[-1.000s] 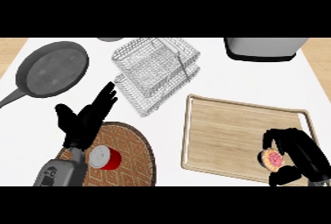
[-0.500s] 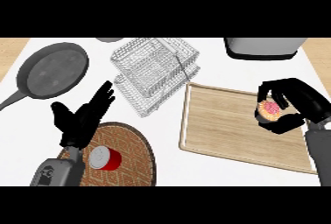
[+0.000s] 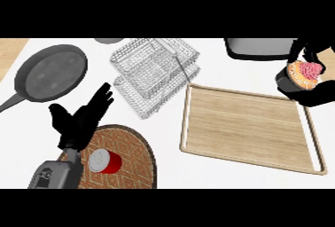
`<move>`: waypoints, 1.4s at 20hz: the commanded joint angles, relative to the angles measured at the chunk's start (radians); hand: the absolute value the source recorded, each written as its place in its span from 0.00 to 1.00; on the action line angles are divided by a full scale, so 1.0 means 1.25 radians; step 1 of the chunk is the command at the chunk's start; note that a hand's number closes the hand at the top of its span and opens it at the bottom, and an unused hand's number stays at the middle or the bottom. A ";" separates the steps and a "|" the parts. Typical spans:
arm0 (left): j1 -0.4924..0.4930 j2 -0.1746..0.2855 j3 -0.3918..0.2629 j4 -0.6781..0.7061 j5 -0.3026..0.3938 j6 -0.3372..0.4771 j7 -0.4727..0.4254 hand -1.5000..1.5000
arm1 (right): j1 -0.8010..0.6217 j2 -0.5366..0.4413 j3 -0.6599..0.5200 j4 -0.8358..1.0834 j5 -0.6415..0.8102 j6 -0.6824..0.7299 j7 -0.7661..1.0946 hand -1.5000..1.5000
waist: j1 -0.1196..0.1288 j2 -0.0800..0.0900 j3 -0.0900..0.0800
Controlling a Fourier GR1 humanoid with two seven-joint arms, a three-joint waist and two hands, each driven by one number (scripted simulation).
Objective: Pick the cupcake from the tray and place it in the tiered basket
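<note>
White tabletop (image 3: 163, 164) beneath all. Wooden tray (image 3: 248, 126) at right; wire tiered basket (image 3: 153, 75) just off its far left corner. Left robot hand (image 3: 82, 122) open, spread, resting lower left. Right robot hand (image 3: 313, 96) by tray's far right corner, curled round cupcake (image 3: 306, 74): pink frosting, orange cake, dark wrapper.

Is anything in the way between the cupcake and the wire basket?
Nothing visible is. The right hand holds the cupcake; between it and the tiered basket lie only white counter and the wooden tray's corner. The grey pot sits further back.
</note>
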 commanded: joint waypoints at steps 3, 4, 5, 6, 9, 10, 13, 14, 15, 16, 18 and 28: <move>0.024 -0.014 -0.019 -0.058 -0.003 0.004 0.040 0.50 | -0.136 0.023 0.000 -0.040 -0.054 0.004 0.141 1.00 | 0.005 0.000 0.000; -0.035 -0.016 0.001 0.006 -0.008 0.015 0.027 0.50 | -0.198 0.000 -0.005 -0.040 -0.075 0.043 0.180 1.00 | 0.001 0.001 0.000; -0.009 -0.017 -0.017 0.002 -0.025 0.010 0.004 0.50 | -0.256 -0.037 -0.016 0.043 -0.066 0.037 0.153 1.00 | 0.007 0.003 0.000; 0.007 0.014 0.008 -0.050 0.016 -0.025 0.042 0.50 | -0.213 -0.020 0.009 -0.002 -0.068 0.035 0.154 1.00 | 0.006 0.001 0.000; 0.000 -0.013 -0.006 -0.061 0.000 0.006 0.054 0.50 | -0.300 -0.014 0.056 0.097 -0.016 -0.001 0.164 1.00 | 0.013 0.003 0.000; -0.028 -0.012 0.011 0.021 0.008 -0.014 0.008 0.50 | -0.340 0.022 0.078 0.081 -0.011 -0.020 0.214 1.00 | 0.010 0.004 0.000; 0.000 -0.011 -0.004 -0.011 -0.006 -0.015 0.009 0.50 | -0.422 0.046 0.093 0.134 -0.014 -0.016 0.274 1.00 | 0.011 0.002 0.000; -0.024 -0.015 -0.003 -0.006 -0.006 -0.006 0.033 0.50 | -0.430 0.070 0.124 0.213 0.037 -0.069 0.240 1.00 | 0.018 0.006 0.000; -0.003 -0.024 -0.020 -0.055 -0.012 0.003 0.042 0.50 | -0.475 0.069 0.094 0.248 0.010 -0.056 0.273 1.00 | 0.020 0.004 0.000; -0.039 -0.007 0.006 0.010 -0.003 -0.015 0.027 0.50 | -0.484 0.123 0.119 0.237 0.029 -0.101 0.303 1.00 | 0.015 0.005 0.000; 0.000 -0.033 -0.025 -0.032 -0.029 0.009 0.017 0.50 | -0.490 0.110 0.110 0.317 0.038 -0.123 0.253 1.00 | 0.016 0.005 0.000; -0.035 -0.029 0.002 0.036 -0.019 -0.009 -0.012 0.50 | -0.572 0.222 0.115 0.570 0.083 -0.322 0.156 1.00 | 0.017 0.008 0.000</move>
